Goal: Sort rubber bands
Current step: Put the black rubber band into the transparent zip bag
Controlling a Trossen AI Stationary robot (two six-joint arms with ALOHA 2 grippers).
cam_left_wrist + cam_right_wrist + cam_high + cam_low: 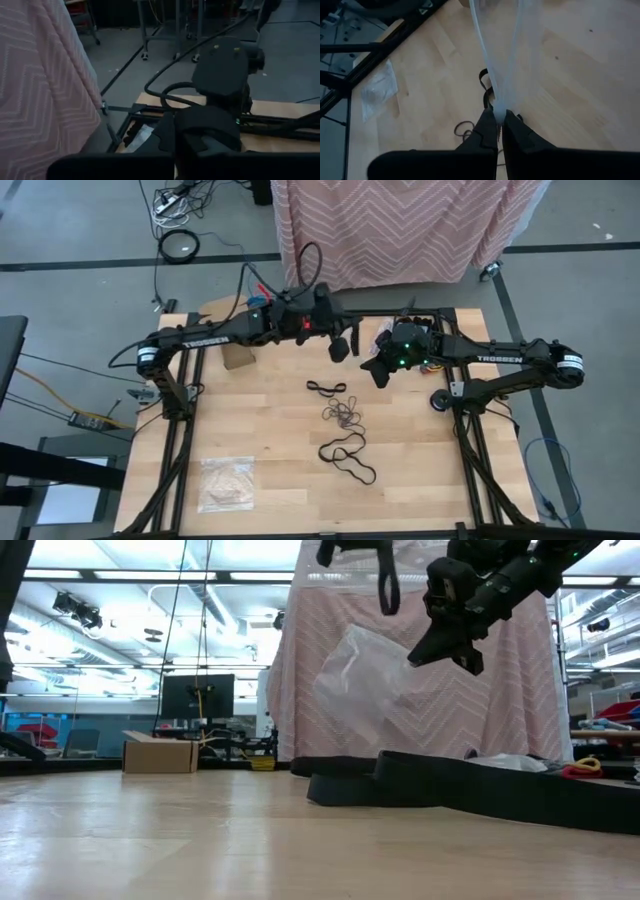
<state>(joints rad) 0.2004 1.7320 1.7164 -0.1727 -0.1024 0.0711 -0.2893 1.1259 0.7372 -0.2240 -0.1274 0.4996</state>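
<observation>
Right end effector [497, 120] clamped on clear plastic bag [365, 680], raised above tabletop [420, 470]. Left end effector [340, 348] closed on a black rubber band. Rubber bands [342, 415] loose mid-tabletop.

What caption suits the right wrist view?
Right gripper shut on a clear plastic bag above the wooden table, rubber bands lying below.

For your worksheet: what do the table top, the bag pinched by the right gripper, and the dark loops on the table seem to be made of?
Table top: pale wood, matt, with plank seams and grain. Bag in the right gripper: thin clear plastic, see-through and crinkled. Loops: probably rubber, thin, dark and limp.
</observation>
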